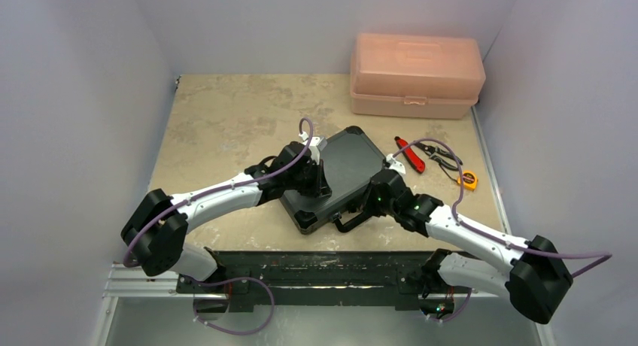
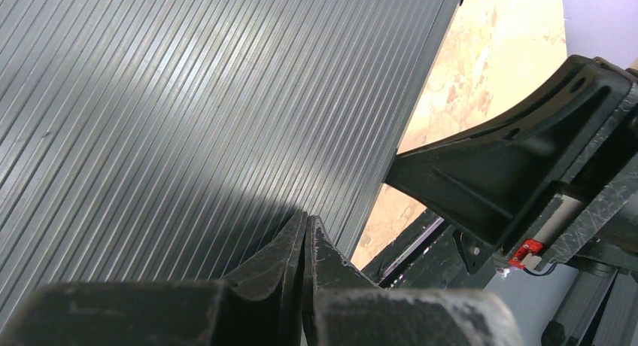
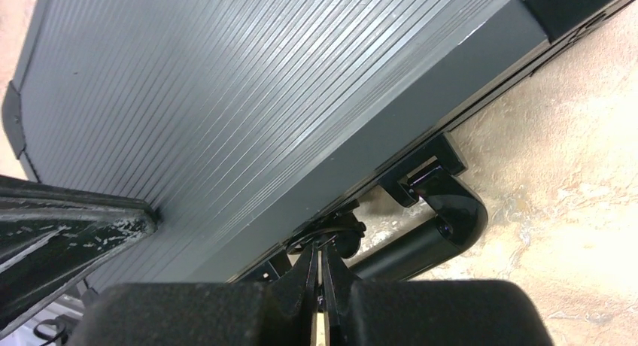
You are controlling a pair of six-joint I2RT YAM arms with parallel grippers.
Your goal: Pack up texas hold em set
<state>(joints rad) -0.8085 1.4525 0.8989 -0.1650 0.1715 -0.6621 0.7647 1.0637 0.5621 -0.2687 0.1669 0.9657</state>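
Case (image 1: pixel 338 173) lies lid-down at table (image 1: pixel 226 120) centre, handle (image 3: pixel 444 226) at 6 o'clock; we log left gripper (image 2: pixel 305 229) pinched together, empty, on the lid (image 2: pixel 188 98), right gripper (image 3: pixel 320 252) all but closed at the latch (image 3: pixel 335 232), latching seemingly left.

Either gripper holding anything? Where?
Left gripper: shut, empty, tips on the case lid. Right gripper: tips at the front latch beside the handle; grip unclear.

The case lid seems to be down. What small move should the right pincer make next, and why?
Probably push the right pincer gently against the latch beside the handle. The black case lies closed, the left pincer rests shut on its ribbed lid, and the right tips, nearly together, sit at the front edge. Whether the latch is fastened cannot be told.
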